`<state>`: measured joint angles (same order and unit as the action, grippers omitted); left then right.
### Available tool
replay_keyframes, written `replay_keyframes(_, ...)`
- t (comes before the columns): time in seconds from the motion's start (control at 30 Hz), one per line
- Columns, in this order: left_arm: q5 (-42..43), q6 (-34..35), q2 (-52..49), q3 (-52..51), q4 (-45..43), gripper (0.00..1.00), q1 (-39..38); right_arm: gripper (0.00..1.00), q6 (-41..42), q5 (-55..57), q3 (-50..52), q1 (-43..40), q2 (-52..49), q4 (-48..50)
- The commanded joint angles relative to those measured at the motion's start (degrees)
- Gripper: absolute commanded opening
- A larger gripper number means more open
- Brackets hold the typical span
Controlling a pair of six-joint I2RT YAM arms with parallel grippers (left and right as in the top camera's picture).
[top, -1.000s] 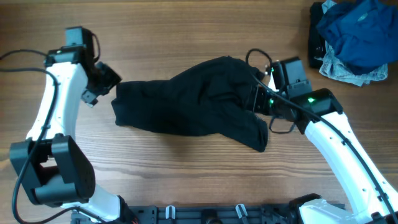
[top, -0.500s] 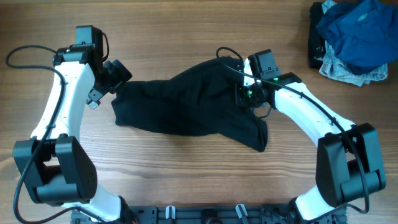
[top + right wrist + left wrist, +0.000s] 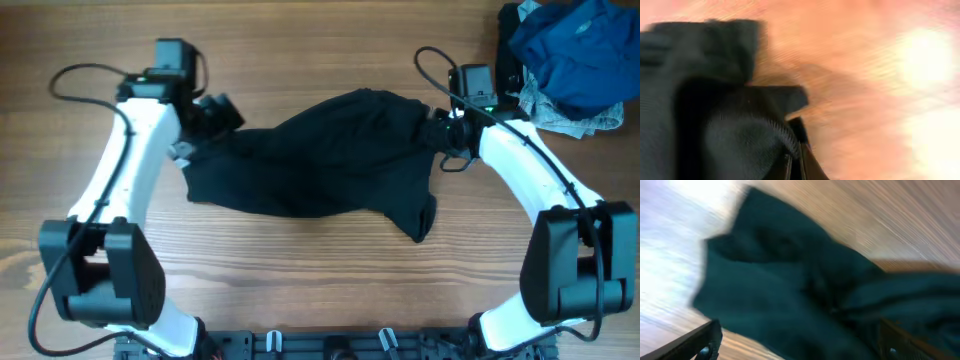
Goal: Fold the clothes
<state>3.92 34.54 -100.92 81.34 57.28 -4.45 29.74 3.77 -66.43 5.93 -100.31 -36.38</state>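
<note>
cloth first: black garment [image 3: 310, 165] lies rumpled and spread across the middle of the wooden table [image 3: 320, 290], with one lobe trailing toward the near right. right gripper [image 3: 438, 135] sits at the garment's right edge. in the right wrist view its fingers [image 3: 796, 162] are pressed together on a bunched fold of the dark fabric. left gripper [image 3: 215, 112] is at the garment's upper left corner. the blurred left wrist view shows its fingers [image 3: 706, 339] wide apart over the cloth. well apart, in the far right corner, sits a pile of blue clothes [image 3: 570, 50].
</note>
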Motion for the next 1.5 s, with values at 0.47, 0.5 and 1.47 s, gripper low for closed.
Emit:
replay_keyframes(0.47, 8.7, 3.5, -15.1, 0.4, -21.6, 0.52, -21.5, 0.69, -2.8, -14.2, -4.4, -5.9, 8.2, -6.1)
replay_keyframes(0.5, 8.7, 3.5, -16.5, 0.4, -22.0, 0.32, -21.5, 0.49, -2.8, -16.3, -4.4, -5.9, 8.1, -6.2)
replay_keyframes(1.47, -3.5, -3.1, -21.1, 0.4, -29.2, 0.04, 0.3, 0.35, -5.8, -20.2, -1.4, 0.8, -13.5, 6.2)
